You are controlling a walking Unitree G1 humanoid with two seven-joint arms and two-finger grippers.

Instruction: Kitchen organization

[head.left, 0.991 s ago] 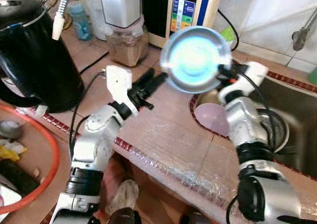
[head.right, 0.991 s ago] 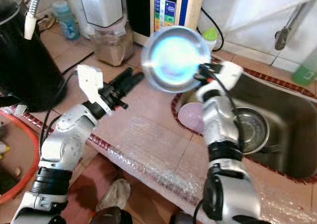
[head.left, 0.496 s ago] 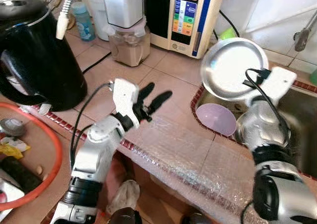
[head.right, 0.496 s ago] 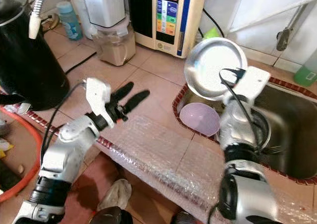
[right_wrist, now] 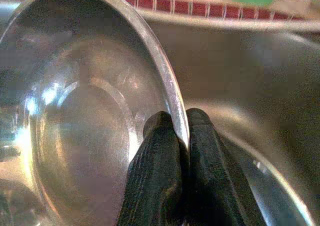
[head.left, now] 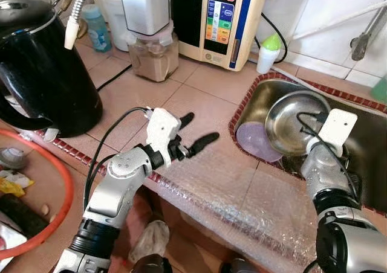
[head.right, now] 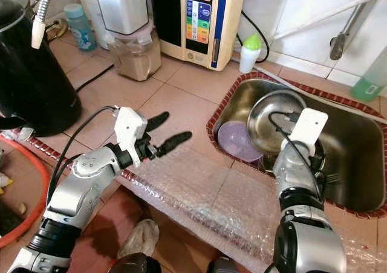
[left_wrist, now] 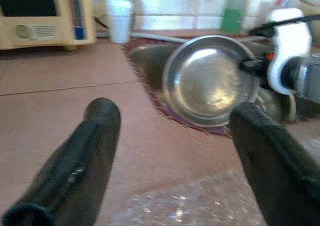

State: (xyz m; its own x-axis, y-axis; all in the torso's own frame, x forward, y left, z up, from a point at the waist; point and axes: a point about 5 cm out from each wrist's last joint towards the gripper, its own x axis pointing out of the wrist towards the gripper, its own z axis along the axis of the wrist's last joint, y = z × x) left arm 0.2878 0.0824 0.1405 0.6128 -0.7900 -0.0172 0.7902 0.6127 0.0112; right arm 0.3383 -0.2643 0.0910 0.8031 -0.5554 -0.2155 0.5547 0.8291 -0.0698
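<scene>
My right gripper (right_wrist: pixel 175 123) is shut on the rim of a shiny steel bowl (head.left: pixel 293 119), which stands tilted on edge low inside the steel sink (head.left: pixel 263 87). The bowl (right_wrist: pixel 85 126) leans just above a lilac bowl (head.left: pixel 253 141) that lies against the sink's left wall. Another steel dish rim (right_wrist: pixel 260 171) shows on the sink floor under it. My left gripper (head.left: pixel 202 126) hovers open over the tiled counter, left of the sink, with nothing between its fingers. From the left wrist the steel bowl (left_wrist: pixel 210 81) shows ahead between the two fingers.
A black kettle (head.left: pixel 42 73) stands at the left. A blender jar of brown powder (head.left: pixel 151 49), a water purifier (head.left: pixel 227 16) and a white green-capped bottle (head.left: pixel 268 52) line the back wall. Bubble wrap (head.left: pixel 230 194) covers the counter's front edge. An orange-rimmed tub (head.left: pixel 60 188) sits below left.
My right arm has carried the steel bowl from up in front of the purifier, rightward and down into the sink. The left gripper has drifted slightly right and stayed open.
</scene>
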